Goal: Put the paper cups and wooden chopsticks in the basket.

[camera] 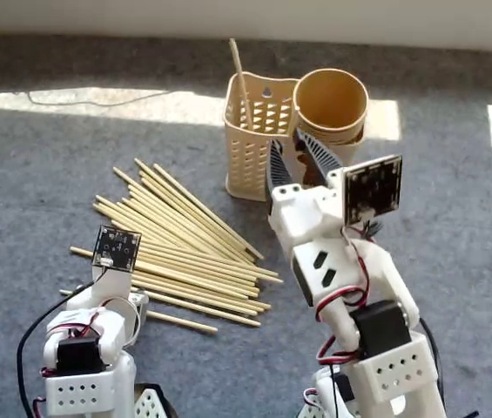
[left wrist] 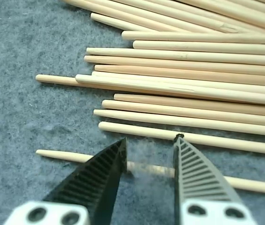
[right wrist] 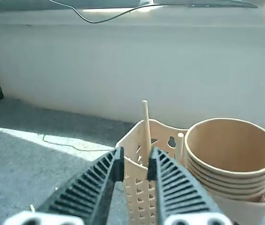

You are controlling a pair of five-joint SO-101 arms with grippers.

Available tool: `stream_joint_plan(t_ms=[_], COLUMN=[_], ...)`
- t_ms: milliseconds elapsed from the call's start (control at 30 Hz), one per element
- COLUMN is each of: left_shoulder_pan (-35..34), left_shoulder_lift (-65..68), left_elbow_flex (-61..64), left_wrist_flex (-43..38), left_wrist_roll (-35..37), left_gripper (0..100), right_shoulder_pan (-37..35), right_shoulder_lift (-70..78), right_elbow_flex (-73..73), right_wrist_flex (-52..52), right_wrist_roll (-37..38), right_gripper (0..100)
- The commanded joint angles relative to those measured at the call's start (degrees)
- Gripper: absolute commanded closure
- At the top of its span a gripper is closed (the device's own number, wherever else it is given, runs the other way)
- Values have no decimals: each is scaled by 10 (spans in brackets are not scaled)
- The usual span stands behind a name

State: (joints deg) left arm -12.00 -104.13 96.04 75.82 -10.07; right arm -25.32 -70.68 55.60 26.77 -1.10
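The grey carpeted surface (camera: pixel 45 174) lies bare at 9 o'clock of the basket and runs up to a pale wall (right wrist: pixel 123 61) at 12 o'clock. The chopstick pile (camera: pixel 185 239) fans out at 7 o'clock of the basket (camera: pixel 250 144), which holds 2 upright chopsticks (camera: pixel 239 70). The stacked paper cups (camera: pixel 331 109) stand in its 3 o'clock half. The right tool (right wrist: pixel 135 161), fingers narrowly apart and gripping nothing, hangs just before the basket and cups. The left tool (left wrist: pixel 148 140) is partly open, with 1 finger on either side of 1 loose chopstick (left wrist: pixel 62 155).
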Motion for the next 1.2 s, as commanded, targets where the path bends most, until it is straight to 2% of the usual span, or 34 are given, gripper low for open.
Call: stream_joint_plan(t_ms=[0,467,700,1167], left_shoulder_pan=[10,10,10,10], left_shoulder_lift=[-3,-3,-3,-3], left_elbow_flex=[11,11,11,11], left_wrist_flex=[1,1,1,1], left_wrist_roll=[2,2,2,2], left_gripper=[839,839,839,839], right_shoulder_pan=[-6,12,70,70], right_shoulder_lift=[-73,-346,-335,-335], right_elbow_flex=[54,346,400,461], right_wrist_flex=[0,0,0,0], right_wrist_roll=[0,-2,-4,-4], right_gripper=[991,993,993,993])
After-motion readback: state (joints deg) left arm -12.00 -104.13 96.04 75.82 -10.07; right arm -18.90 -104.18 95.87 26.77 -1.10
